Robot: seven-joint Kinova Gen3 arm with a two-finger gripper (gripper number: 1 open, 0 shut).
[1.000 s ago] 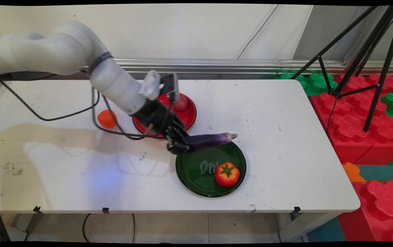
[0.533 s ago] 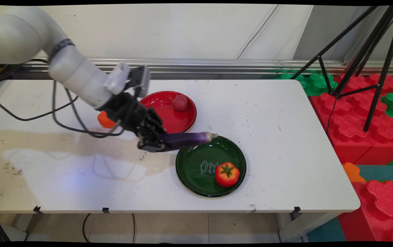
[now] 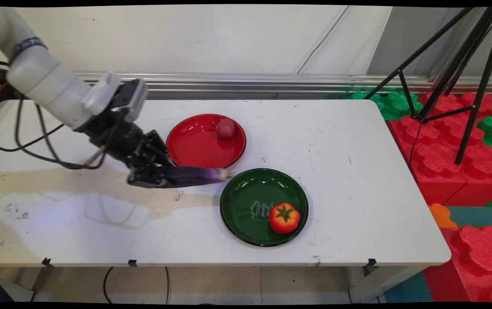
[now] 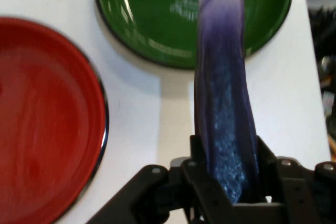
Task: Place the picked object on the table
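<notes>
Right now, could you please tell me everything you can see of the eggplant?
The eggplant is long, slim and glossy, deep purple fading to a pale tip; it looks like a plastic toy. The tool is shut on its thick end and holds it roughly level, above the table. Its tip points toward the green plate, reaching that plate's rim, with the red plate just behind it. Only the tool touches it.

- Gripper (image 3: 153,176): black.
- Eggplant (image 3: 194,175): deep purple, paling to lilac and whitish at the tip; glossy bluish speckle along its length in the hand view (image 4: 223,114).
- Far plate (image 3: 194,143): glossy red, dark rim.
- Ball (image 3: 225,128): dull pinkish red.
- Near plate (image 3: 246,206): dark green, small white lettering at centre.
- Tomato (image 3: 284,218): red shading to orange, green star-shaped calyx.
- Table (image 3: 357,180): white, scuffed with dark marks.
- Blocks (image 3: 443,146): red and green.
</notes>
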